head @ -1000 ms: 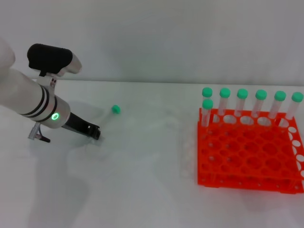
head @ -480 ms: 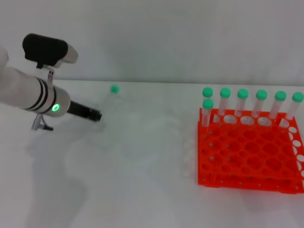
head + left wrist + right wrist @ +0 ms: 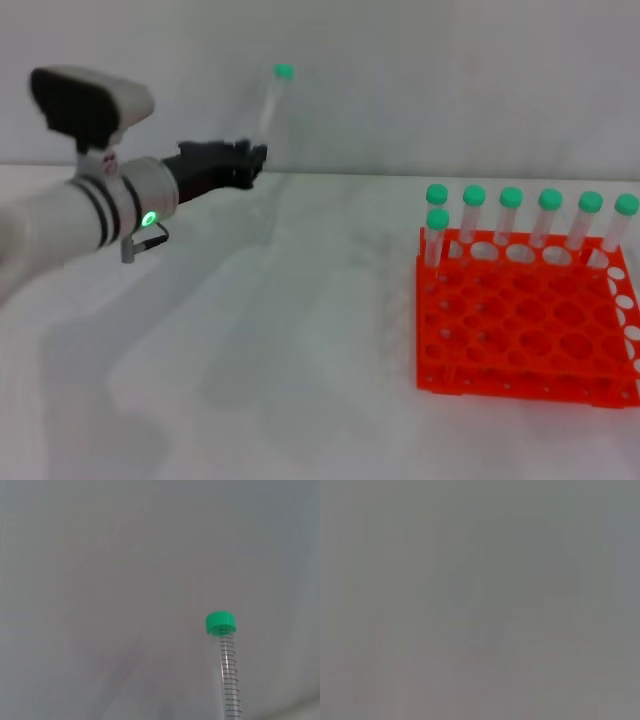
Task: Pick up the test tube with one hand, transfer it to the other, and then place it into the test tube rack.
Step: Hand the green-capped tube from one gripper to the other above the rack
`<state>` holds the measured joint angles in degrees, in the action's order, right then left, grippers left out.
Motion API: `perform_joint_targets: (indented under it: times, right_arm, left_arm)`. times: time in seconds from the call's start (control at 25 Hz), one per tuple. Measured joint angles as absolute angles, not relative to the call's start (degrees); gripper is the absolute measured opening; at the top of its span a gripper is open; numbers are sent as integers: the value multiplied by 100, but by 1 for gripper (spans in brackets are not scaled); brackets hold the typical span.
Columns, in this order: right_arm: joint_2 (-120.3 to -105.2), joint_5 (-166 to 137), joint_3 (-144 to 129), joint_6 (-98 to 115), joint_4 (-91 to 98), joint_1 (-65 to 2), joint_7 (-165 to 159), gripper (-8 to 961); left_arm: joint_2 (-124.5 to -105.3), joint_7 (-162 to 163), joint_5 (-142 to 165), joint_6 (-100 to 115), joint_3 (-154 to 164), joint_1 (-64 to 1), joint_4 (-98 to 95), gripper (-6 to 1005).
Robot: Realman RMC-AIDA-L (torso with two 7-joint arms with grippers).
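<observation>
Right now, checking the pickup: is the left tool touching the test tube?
Touching. The head view shows the left tool shut on the test tube, lifted nearly upright off the table.

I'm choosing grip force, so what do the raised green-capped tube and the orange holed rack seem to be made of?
The slim clear test tube, held in the left gripper, looks like smooth transparent plastic, possibly glass: you see through it, and black graduation marks are printed on it. Its mint-green cap looks like matte moulded plastic. The bright orange test tube rack looks like rigid, slightly glossy plastic.

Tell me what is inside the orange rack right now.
Seven green-capped tubes stand along the far side of the test tube rack; the remaining holes look empty. The test tube is in the left pincer.
</observation>
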<state>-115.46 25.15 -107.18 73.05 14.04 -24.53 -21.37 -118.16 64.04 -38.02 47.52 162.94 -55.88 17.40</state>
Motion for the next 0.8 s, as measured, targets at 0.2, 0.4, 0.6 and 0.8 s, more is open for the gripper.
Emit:
perform_joint_targets:
  times: [0.2, 0.4, 0.6, 0.8]
  right_arm:
    - [-11278, 2110, -10750, 7454, 1400, -2463, -3528, 869]
    - [-10777, 1057, -10732, 7785, 1417, -2609, -5179, 869]
    - [-10391, 150, -10714, 8520, 1376, -2842, -5943, 870]
    - [-10221, -871, -10713, 9183, 1388, -3157, -6103, 868]
  left_arm:
    - [-11889, 4310, -5962, 6156, 16283, -4796, 981, 215]
    - [-11928, 2585, -6471, 7322, 16227, -4276, 94, 221]
    - [-11963, 1489, -6568, 7507, 16218, -4165, -925, 227]
    - [-12004, 763, -6213, 7348, 16241, -4246, -1563, 233]
